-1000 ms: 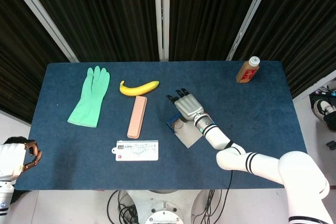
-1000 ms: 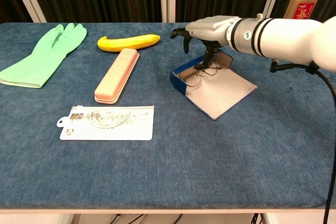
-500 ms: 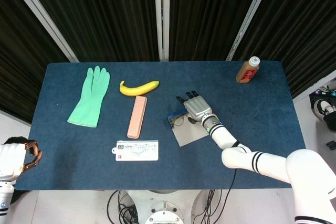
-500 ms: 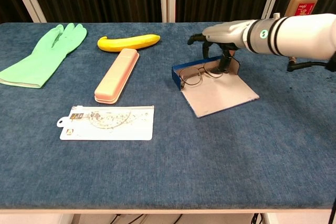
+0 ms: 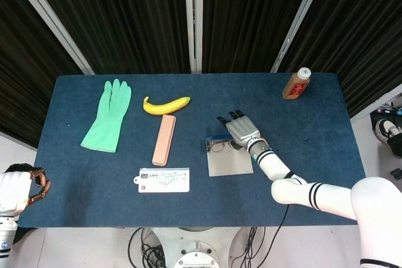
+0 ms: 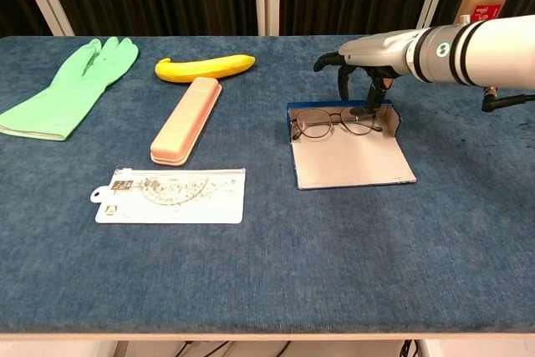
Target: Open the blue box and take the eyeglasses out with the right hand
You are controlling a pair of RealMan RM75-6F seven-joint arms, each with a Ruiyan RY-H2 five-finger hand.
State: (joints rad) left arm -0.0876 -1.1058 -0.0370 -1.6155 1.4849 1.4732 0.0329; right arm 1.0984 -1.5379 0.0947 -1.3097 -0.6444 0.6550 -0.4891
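since the earlier frames the blue box [image 6: 343, 114] has swung round and shifted right, so that its open lid [image 6: 353, 160] now lies square to the table edge instead of skewed, and the right hand [image 6: 368, 54] has moved right with it. nearest the viewer, at the left table corner in the head view, the left hand [image 5: 25, 187] hangs beside the blue table [image 6: 267, 257] with its fingers curled in and nothing visible in them. on the table, near left, a clear zip pouch [image 6: 170, 195] with a white card inside lies flat. right of it the lid, pale inside, lies flat on the cloth, hinged to the shallow blue tray of the box just beyond. the eyeglasses [image 6: 336, 122] rest in that tray, lenses facing the viewer, thin dark wire frame. the right hand hovers over the far right part of the box, palm down, with fingertips [image 6: 369, 107] reaching down to the right end of the eyeglasses; whether they actually pinch the frame cannot be told from either view. left of the box, a pink case [image 6: 187, 118] lies lengthwise, closed. further back, a yellow banana [image 6: 206, 66] lies just beyond the case, and a green rubber glove [image 6: 67, 86] lies flat at the far left. at the far right corner a brown bottle [image 5: 296, 83] with a white cap stands upright.
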